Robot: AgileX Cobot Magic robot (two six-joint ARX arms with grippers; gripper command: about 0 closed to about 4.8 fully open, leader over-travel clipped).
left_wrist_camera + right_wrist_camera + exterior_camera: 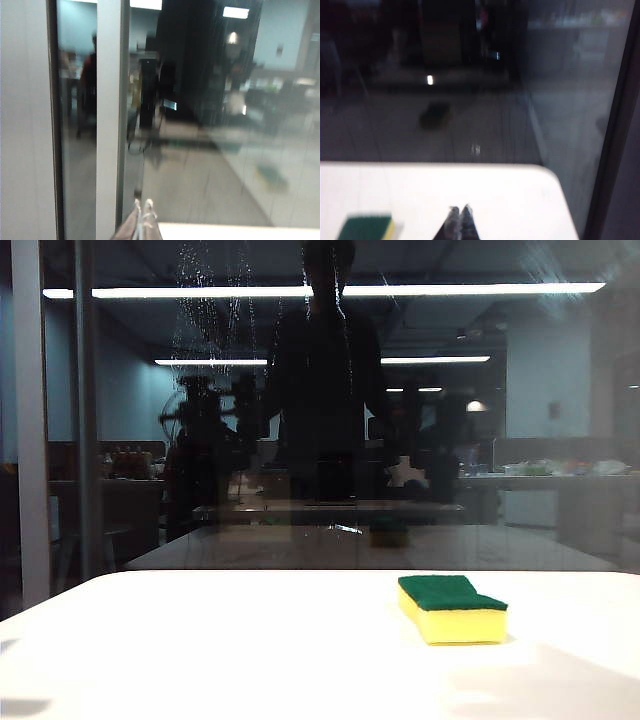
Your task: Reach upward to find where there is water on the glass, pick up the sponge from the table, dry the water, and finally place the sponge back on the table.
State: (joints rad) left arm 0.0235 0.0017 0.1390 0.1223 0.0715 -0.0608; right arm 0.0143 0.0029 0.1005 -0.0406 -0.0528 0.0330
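A wide white bench (250,650) with rounded corners is seen against the dark pane. One sponge (452,608), yellow with its green layer upward, is laid flat on it, beside the right hand (460,209).

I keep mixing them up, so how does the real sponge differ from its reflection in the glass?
The sponge is bright yellow and green; its reflection is dim and murky. The sponge lies on the white table; the reflection sits higher in the exterior view, within the dark glass. The sponge looks larger. Both share a blocky shape.
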